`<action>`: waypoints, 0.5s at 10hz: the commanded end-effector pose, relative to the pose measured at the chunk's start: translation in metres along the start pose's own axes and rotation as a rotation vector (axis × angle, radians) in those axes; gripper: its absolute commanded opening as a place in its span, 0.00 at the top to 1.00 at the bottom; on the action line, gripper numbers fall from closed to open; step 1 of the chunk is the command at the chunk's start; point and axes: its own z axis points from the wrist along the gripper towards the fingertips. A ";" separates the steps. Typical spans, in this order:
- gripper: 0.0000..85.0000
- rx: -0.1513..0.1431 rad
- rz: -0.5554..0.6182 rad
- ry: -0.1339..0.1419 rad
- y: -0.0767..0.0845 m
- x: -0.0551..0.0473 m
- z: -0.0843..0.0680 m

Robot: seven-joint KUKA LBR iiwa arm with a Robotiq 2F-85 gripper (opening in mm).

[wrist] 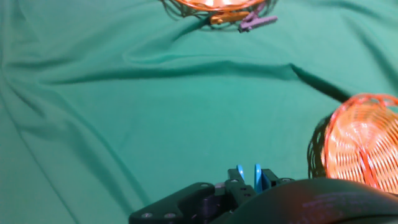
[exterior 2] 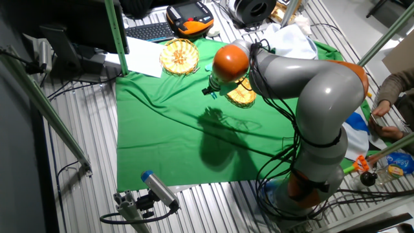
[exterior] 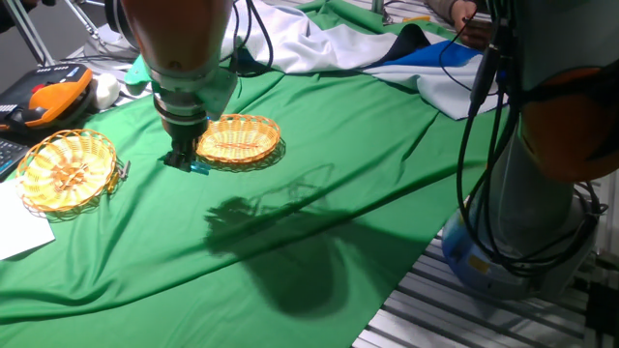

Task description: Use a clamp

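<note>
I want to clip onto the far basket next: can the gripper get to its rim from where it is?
Probably yes: between the gripper, holding the clamp, and the far basket lies only bare green cloth. A small clip already sits at its rim.

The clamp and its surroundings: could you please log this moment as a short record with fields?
clamp: teal clip, held at the end effector, prongs visible in the hand view
end effector state: shut on the clamp, above the green cloth
nearest basket: wicker basket, just beside the end effector
second basket: wicker basket, apart, near the cloth's edge
purple clip: on the second basket's rim
</note>
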 end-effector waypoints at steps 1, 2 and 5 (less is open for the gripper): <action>1.00 -0.038 -0.159 -0.023 -0.001 -0.001 0.002; 1.00 -0.038 -0.160 -0.023 -0.003 -0.002 0.003; 1.00 -0.037 -0.157 -0.021 -0.003 -0.005 0.005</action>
